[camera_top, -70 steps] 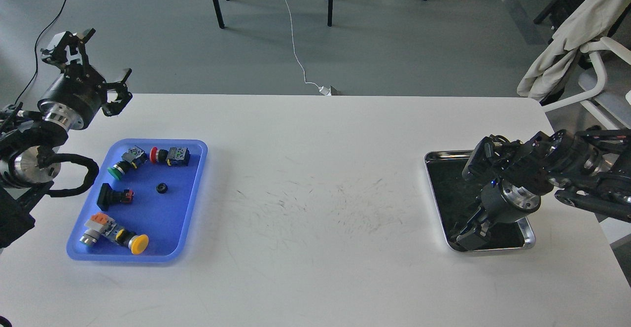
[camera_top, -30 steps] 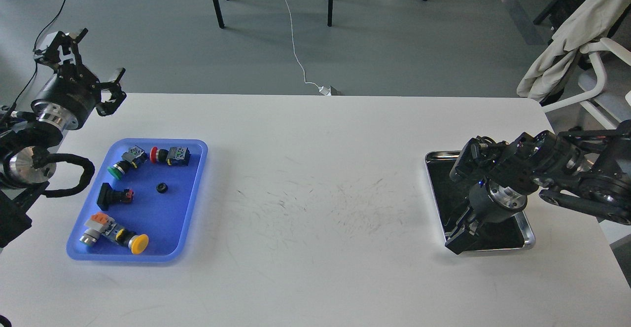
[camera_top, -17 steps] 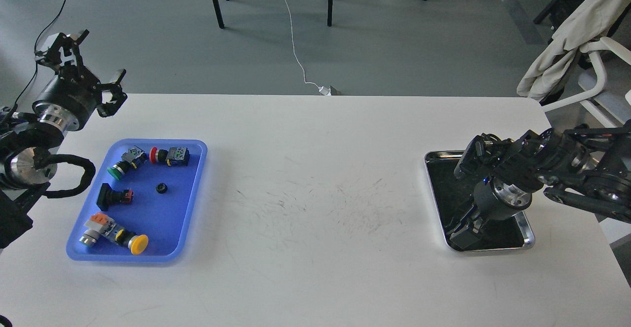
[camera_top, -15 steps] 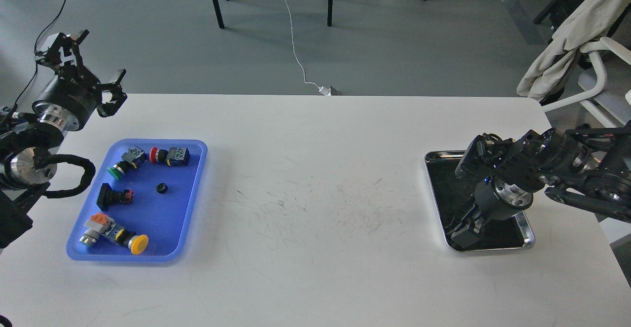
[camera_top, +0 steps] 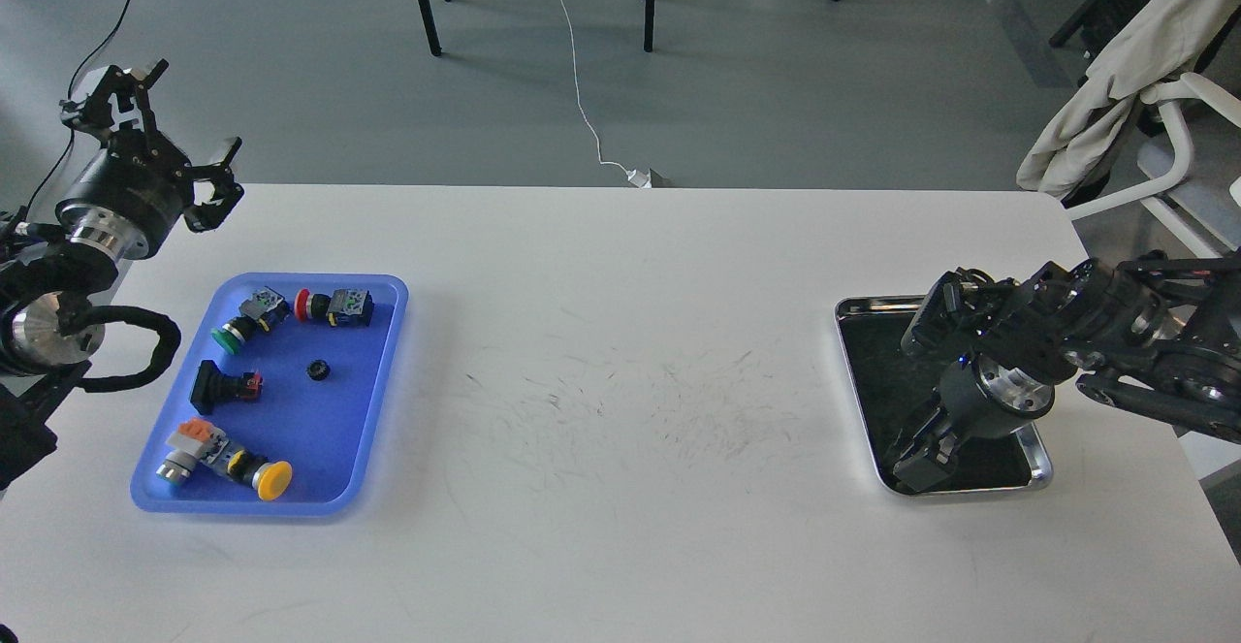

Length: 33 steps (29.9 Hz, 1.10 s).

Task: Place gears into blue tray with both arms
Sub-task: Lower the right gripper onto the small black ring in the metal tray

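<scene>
- My left pincer (camera_top: 155, 129) is raised beyond the far left corner of the white desk (camera_top: 620, 381), its two claw fingers spread wide with nothing between them.
- The blue tray (camera_top: 383, 371) lies flat on the left part of the desk, nearer to me than that pincer and well apart from it.
- In the tray's far end lie a green-capped switch (camera_top: 242, 323) and, just beside it to the right, a red-capped switch (camera_top: 334, 305).
- A black-capped switch (camera_top: 223, 384) lies in the tray's middle, toward its left side.
- One gear (camera_top: 317, 369), small, black and round, sits on the tray floor to the right of the black-capped switch, apart from every switch.
- At the tray's near end lie a silver-capped switch (camera_top: 189, 454) with an orange part and a yellow-capped switch (camera_top: 257, 474), close together.
- The middle of the desk is marked with fine dark scuffs.
- The steel tray (camera_top: 851, 311) with its dark inside lies on the right part of the desk.
- My right pincer (camera_top: 916, 464) points down into the near left corner of the steel tray; it is dark against the dark floor, so I cannot tell whether it is wide or narrow, nor whether it holds a gear.
</scene>
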Motion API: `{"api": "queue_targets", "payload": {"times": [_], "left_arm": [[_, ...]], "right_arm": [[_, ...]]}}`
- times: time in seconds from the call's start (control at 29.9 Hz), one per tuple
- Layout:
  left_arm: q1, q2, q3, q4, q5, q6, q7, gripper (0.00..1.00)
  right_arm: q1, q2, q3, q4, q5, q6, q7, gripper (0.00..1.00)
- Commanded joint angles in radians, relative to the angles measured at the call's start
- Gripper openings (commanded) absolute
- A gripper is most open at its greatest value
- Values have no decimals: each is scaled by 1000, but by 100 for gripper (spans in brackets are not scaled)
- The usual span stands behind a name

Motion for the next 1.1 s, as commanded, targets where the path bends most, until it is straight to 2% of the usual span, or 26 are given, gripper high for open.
{"api": "queue_targets", "payload": {"times": [0.0, 0.03, 0.23, 0.3, 0.43, 0.5, 1.07], "left_arm": [[1, 0, -1, 0, -12, -2, 0, 98], [3, 0, -1, 0, -14, -6, 0, 98], [3, 0, -1, 0, -14, -8, 0, 98], [3, 0, -1, 2, -14, -8, 0, 98], [3, 0, -1, 3, -14, -8, 0, 98], [3, 0, -1, 6, -14, -8, 0, 98], [1, -3, -2, 45, -15, -26, 1, 98]], "right_arm": [[1, 1, 0, 0, 0, 0, 0, 81], [1, 1, 2, 0, 0, 0, 0, 76], [8, 7, 3, 8, 0, 0, 0, 66], [11, 9, 2, 7, -3, 0, 0, 59], [11, 9, 0, 8, -5, 0, 0, 56], [9, 10, 0, 7, -8, 0, 0, 50], [57, 10, -41, 46, -11, 0, 0, 49]]}}
